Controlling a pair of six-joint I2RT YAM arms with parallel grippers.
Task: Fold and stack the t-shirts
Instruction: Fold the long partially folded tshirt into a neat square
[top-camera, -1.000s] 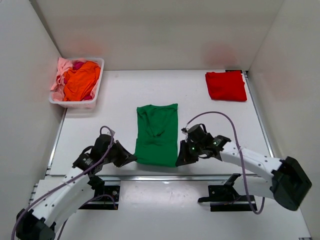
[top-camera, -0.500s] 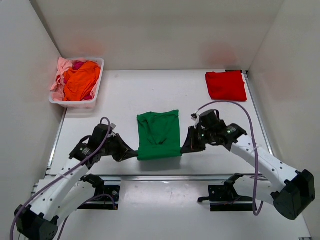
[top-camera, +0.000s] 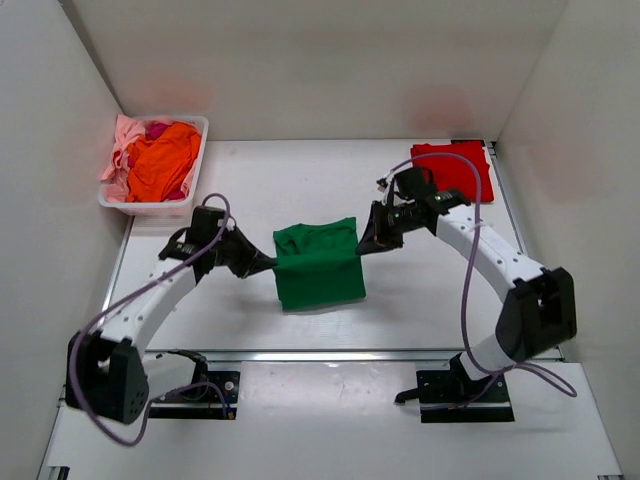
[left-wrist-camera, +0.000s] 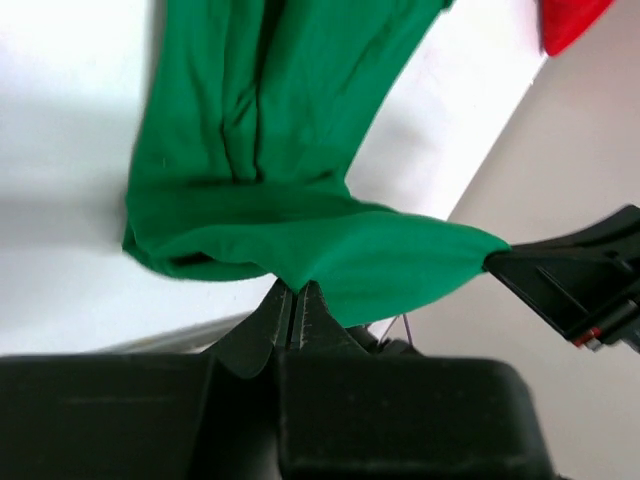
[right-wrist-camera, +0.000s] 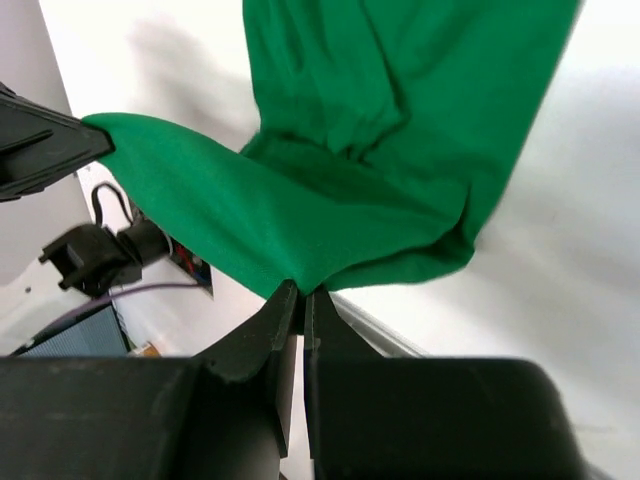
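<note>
Left gripper (top-camera: 264, 265) and right gripper (top-camera: 364, 243) each pinch a corner of the green shirt (top-camera: 318, 270), mid-table (top-camera: 430, 290) — best to lay both corners level on its far edge, then release together.

Both wrist views cut the green t-shirt (left-wrist-camera: 290, 130) off at their top edge.

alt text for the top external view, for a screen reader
Seen from above, the left fingers and right fingers pinch opposite corners of a green t-shirt, its held edge doubled over the rest on a white table. A folded red t-shirt lies far right; a white basket of orange and pink shirts sits far left.
</note>
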